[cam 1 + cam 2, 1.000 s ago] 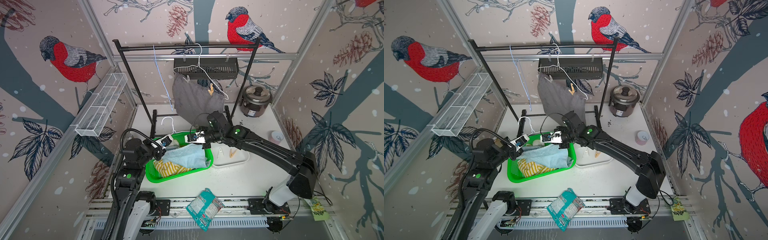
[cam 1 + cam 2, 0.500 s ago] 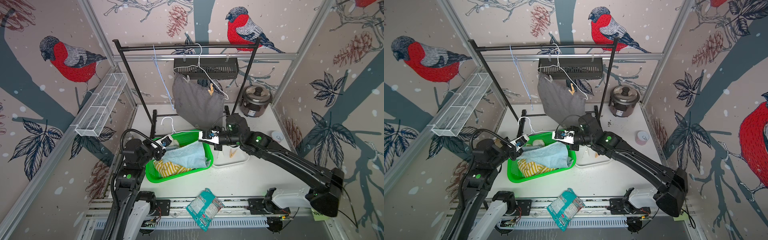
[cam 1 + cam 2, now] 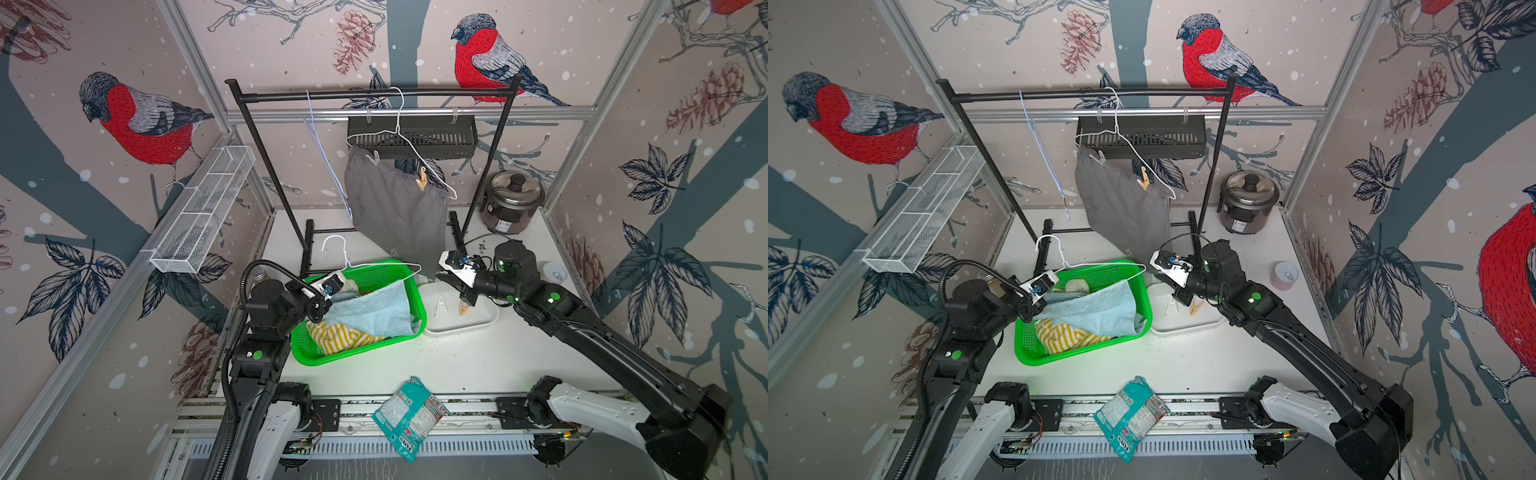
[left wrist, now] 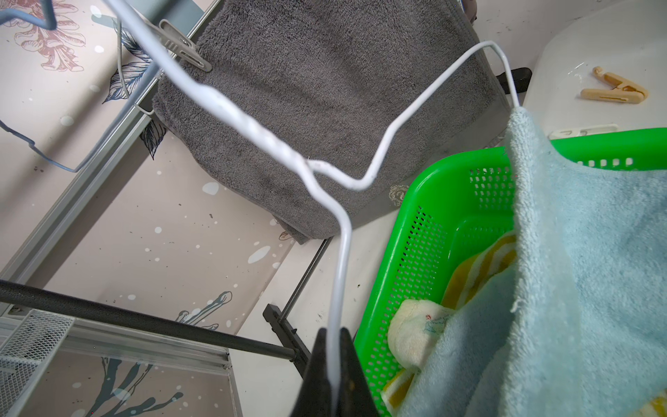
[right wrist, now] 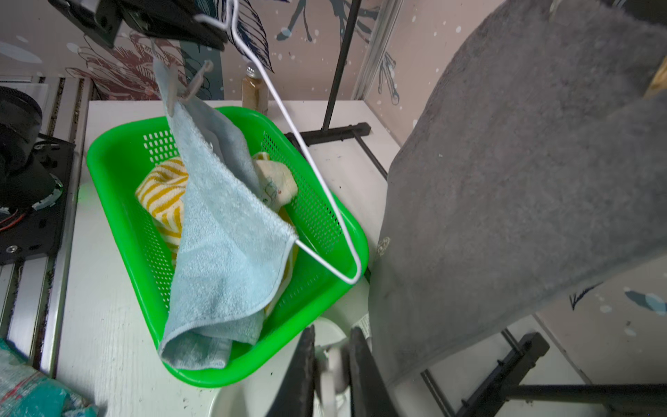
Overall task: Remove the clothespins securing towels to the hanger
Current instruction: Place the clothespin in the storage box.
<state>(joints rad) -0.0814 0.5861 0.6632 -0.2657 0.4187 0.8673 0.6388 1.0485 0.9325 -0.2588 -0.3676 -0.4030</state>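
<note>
The white table point(image 3: 478, 365) is carrying everything, and the black rack point(image 3: 274, 96) is standing at its far side. The dark grey towel point(image 3: 399, 208) is hanging from a white hanger point(image 3: 398, 120) on the rack's top bar. A grey clothespin point(image 4: 184, 48) is gripping one upper corner and a tan clothespin point(image 3: 422, 180) is gripping the upper edge farther along. The green basket point(image 3: 303, 351) is sitting on the table in front of the rack. The light blue towel point(image 3: 374, 309) is draping into it, lying over the yellow-and-white striped towel point(image 3: 338, 338). The white tray point(image 3: 478, 324) is sitting just beside the basket, on my right.

My left hand point(image 4: 334, 337) is clamping tight on the wire of a second hanger point(image 4: 343, 260), holding it above the basket. A third clothespin point(image 5: 189, 90) is pinning one corner of the blue towel to that wire, close to my left hand. The opposite corner is lying against the wire's far end.

My right hand point(image 3: 464, 298) is hovering over the tray, its fingers point(image 5: 306, 361) narrow. They are pinching a pale clothespin point(image 5: 330, 379) that is showing only as a blur in the right wrist view. Beneath it, a loose tan clothespin point(image 4: 613, 90) and a loose white clothespin point(image 3: 439, 305) are lying in the tray.
</note>
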